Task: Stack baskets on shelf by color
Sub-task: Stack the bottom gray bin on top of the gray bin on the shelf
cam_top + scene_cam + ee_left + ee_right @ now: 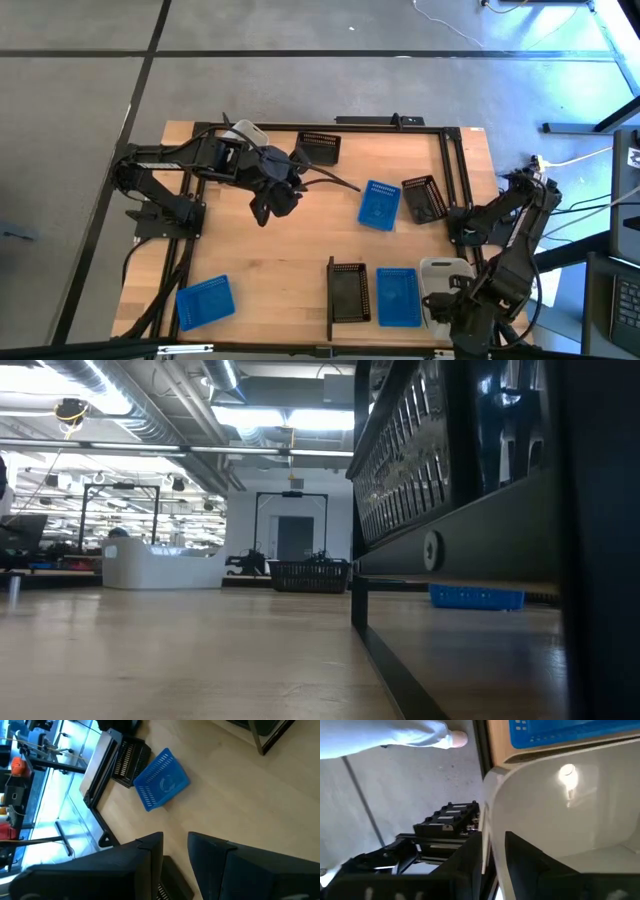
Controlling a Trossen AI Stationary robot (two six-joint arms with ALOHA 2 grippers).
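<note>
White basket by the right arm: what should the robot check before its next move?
1. Right gripper on the white basket: ok, one finger on each side of its wall.
2. White basket lifted off the surface: cannot tell.
3. Left gripper open and empty: ok.
4. Neighbouring blue basket out of the way: ok, it lies flat beside the white one.
5. All baskets stacked: not ok, the middle blue basket and the far black basket lie loose.

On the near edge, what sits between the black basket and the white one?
One bright blue slotted plastic basket, flat between the black slotted basket and the translucent white tub, per the high view.
</note>
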